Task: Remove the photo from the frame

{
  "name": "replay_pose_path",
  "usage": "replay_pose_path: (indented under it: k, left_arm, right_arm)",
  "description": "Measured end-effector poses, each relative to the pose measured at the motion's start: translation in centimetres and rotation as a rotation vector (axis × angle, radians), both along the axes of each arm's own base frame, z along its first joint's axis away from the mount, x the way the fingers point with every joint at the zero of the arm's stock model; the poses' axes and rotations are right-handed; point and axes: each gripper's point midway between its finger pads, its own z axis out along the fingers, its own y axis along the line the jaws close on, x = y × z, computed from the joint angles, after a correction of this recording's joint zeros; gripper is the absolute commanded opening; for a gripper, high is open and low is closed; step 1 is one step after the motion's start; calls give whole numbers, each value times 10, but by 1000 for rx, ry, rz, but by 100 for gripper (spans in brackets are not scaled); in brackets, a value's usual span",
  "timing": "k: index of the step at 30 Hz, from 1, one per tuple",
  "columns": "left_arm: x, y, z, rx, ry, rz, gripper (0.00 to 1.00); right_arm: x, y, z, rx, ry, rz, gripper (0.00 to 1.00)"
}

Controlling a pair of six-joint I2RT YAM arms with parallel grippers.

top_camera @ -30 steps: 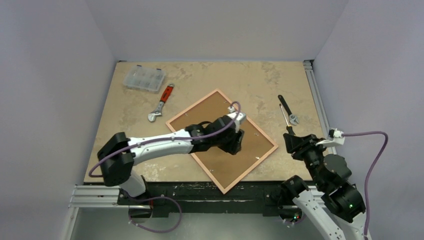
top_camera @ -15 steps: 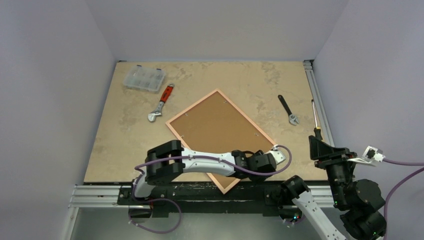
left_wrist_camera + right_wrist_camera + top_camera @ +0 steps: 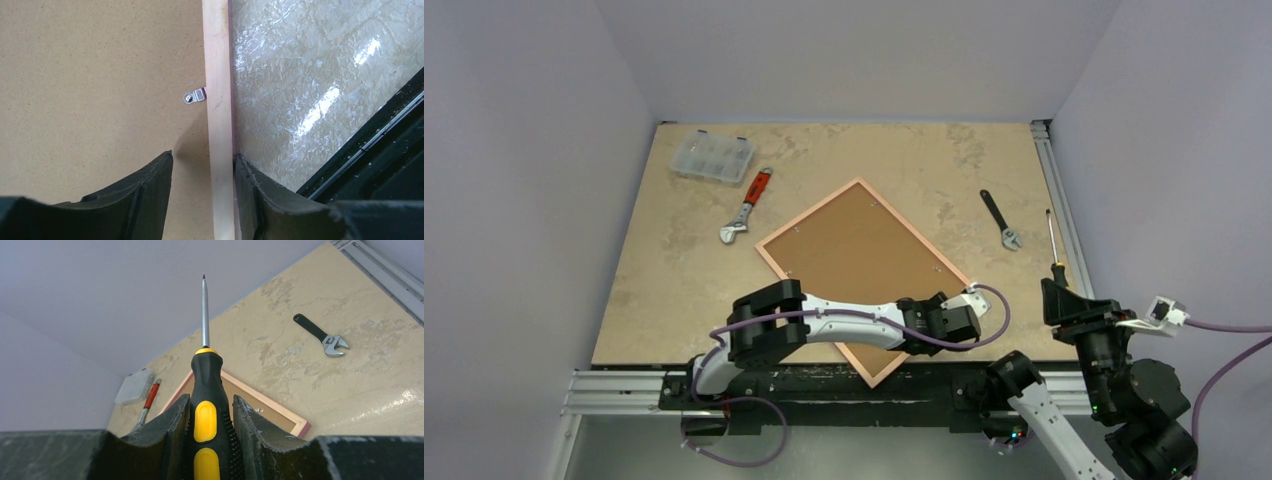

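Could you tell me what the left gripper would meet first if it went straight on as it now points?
Probably the frame: the left gripper straddles its pale rim, one finger over the brown backing, the other over the table. Whether it already touches is unclear.

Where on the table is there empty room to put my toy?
Two bare patches of table: the far strip behind the frame, between the clear box and the black wrench; and the near left corner, in front of the red wrench. It is crowded near right: the left gripper straddles the frame's edge and the right gripper holds a screwdriver.
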Motion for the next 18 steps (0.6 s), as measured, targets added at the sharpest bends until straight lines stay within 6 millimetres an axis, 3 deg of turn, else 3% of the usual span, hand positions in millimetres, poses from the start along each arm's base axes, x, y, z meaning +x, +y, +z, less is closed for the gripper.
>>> replay_pose_path:
  k: [4, 8, 12, 18]
  left_arm:
    - [0, 0, -5, 1, 16, 5, 34]
    - [3, -10, -5, -29, 51, 27, 0]
    - [24, -21, -3, -79, 103, 116, 0]
    - [104, -11, 0, -156, 172, 366, 0]
  right_arm:
    - [1, 1, -2, 2, 6, 1, 0]
    - [1, 2, -3, 4, 8, 3, 0]
    - [1, 2, -3, 5, 8, 3, 0]
    - [2, 2, -3, 9, 9, 3, 0]
